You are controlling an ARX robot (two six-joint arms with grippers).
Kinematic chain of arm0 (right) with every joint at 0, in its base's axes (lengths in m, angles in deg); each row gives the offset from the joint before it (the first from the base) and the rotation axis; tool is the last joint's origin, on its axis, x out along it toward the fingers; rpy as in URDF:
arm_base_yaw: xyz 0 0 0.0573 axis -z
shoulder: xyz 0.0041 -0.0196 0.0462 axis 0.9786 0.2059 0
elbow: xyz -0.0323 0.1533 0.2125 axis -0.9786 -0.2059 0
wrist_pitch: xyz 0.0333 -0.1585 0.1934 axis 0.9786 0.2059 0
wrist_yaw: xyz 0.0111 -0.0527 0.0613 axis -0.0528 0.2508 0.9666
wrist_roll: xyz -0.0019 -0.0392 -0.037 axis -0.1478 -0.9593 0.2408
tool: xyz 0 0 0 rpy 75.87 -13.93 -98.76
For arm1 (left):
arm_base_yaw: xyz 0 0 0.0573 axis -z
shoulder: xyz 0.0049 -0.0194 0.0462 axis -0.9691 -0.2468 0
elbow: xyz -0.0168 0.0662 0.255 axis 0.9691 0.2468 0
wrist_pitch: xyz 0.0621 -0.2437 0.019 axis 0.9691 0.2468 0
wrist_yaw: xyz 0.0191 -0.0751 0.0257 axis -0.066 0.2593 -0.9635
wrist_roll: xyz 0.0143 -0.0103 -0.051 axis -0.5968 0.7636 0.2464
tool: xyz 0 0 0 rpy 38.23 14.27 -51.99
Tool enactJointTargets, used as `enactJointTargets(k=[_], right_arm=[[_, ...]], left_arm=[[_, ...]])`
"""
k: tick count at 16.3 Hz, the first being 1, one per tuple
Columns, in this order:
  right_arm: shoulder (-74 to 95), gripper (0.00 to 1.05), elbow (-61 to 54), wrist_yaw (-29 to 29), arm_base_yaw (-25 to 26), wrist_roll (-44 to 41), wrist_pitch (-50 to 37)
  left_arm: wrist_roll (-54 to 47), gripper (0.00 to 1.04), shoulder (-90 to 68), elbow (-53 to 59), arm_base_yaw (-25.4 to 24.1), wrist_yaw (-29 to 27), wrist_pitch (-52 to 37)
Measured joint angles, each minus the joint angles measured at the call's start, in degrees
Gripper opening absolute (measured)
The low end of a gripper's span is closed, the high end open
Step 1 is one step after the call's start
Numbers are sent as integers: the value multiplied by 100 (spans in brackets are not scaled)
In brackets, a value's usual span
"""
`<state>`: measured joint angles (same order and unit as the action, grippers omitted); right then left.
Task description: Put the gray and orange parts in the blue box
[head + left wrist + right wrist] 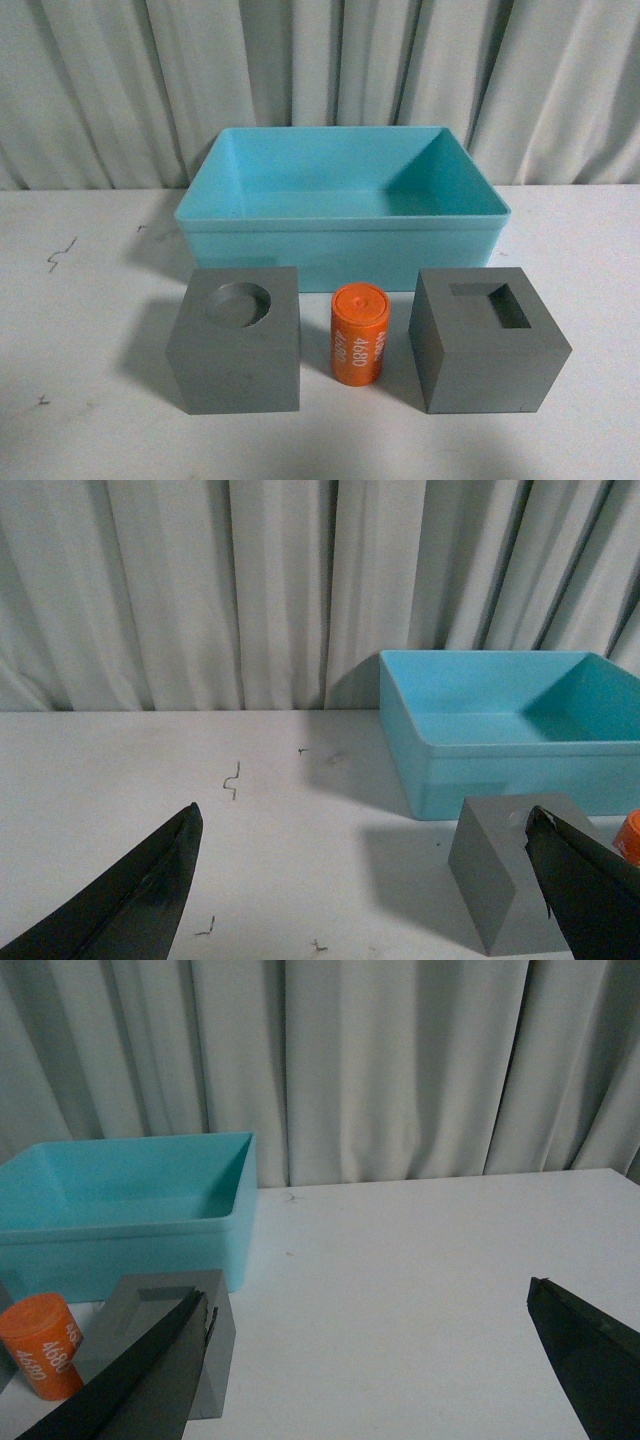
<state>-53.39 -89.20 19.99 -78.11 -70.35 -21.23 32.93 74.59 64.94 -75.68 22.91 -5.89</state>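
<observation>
Nearest, the left gripper and the right gripper both stand spread wide, holding nothing. On the white table three parts form a row: the gray cube with a round recess at left, the orange cylinder on end between, and the gray cube with a square recess at right. Just behind them sits the blue box, backed by a pale curtain

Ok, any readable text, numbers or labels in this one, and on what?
"4680": white print on the side of the orange cylinder; a second print beside it is partly turned away.
No text shows on the round-recess cube, the square-recess cube or the blue box.
</observation>
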Motion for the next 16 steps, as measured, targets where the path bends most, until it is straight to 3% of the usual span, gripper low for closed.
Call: enactJointTargets(k=[16], right_arm=[[0, 98, 0, 0, 0, 0, 0]], left_arm=[[0, 98, 0, 0, 0, 0, 0]])
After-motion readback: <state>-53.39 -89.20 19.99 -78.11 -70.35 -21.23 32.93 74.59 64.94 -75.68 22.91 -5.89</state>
